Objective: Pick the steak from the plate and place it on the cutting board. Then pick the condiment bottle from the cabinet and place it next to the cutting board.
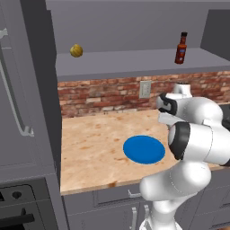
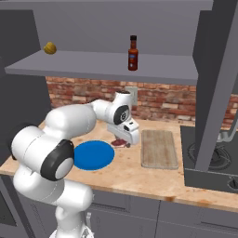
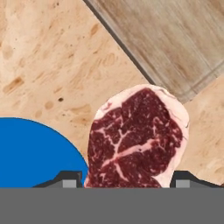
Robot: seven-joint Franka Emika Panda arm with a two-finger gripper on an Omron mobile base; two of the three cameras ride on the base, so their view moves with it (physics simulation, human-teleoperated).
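While the gripper is hanging low over the tabletop, it is pinching the steak between its two fingertips, one pressing on each side of the meat. In the hand view the steak is filling the space between the fingertips, red with white marbling and a pale fat rim. The steak is sitting between the plate and the cutting board, off the plate and not yet over the cutting board. Whether it is touching the tabletop or lifted clear of it, I cannot tell.

The plate is lying flat on the tabletop just beside the steak, with nothing resting on its blue surface. The cutting board is lying flat on the far side of the steak from the plate, near it but apart.

Up on the shelf of the cabinet, above the steak, the condiment bottle is standing upright. A yellowish round fruit is sitting on the same shelf, well apart from the condiment bottle. A brick wall is running behind the tabletop beneath the cabinet.
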